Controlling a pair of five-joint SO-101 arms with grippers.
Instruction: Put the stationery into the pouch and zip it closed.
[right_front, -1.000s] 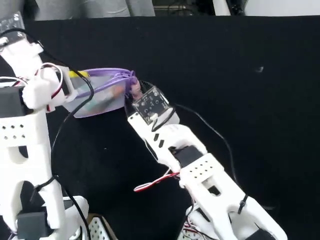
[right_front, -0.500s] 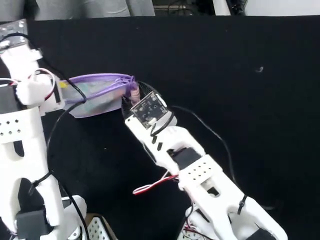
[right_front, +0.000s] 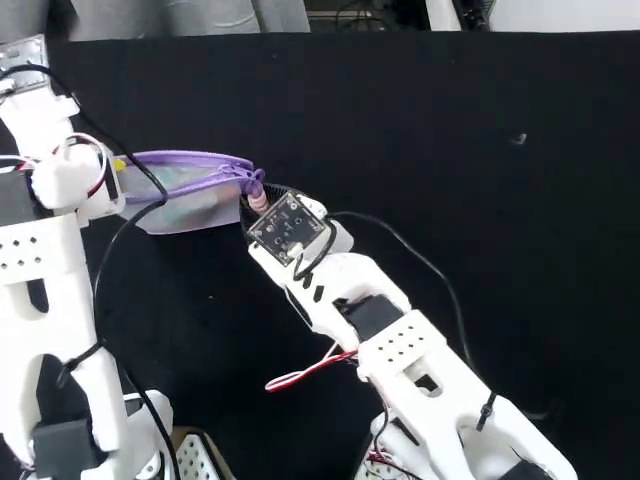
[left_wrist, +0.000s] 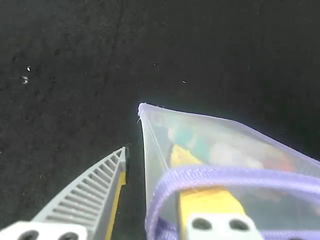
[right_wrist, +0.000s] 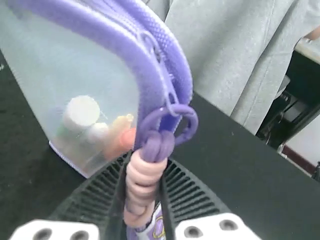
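Note:
The translucent pouch (right_front: 190, 205) with a purple zipper hangs stretched between my two grippers at the table's left. My left gripper (right_front: 118, 185) is part open at the pouch's left end. In the left wrist view its yellow-padded finger (left_wrist: 205, 210) lies against the pouch (left_wrist: 225, 145), and the grey finger (left_wrist: 95, 192) stands beside it. My right gripper (right_front: 256, 200) is shut on the pink zipper pull cord (right_wrist: 145, 175) at the pouch's right end. Stationery shows through the pouch (right_wrist: 65, 75): a white cylinder (right_wrist: 82, 112) and an orange piece (right_wrist: 122, 137).
Black cloth covers the table (right_front: 480, 180), with open room to the right and at the back. A person in a grey garment (right_wrist: 240, 60) stands behind the far edge. The right arm's cables (right_front: 310, 365) trail near the front.
The left arm has drawn the pouch's end to the left. The right gripper has shifted slightly left and down with the pull cord. The pouch now lies flatter and tauter.

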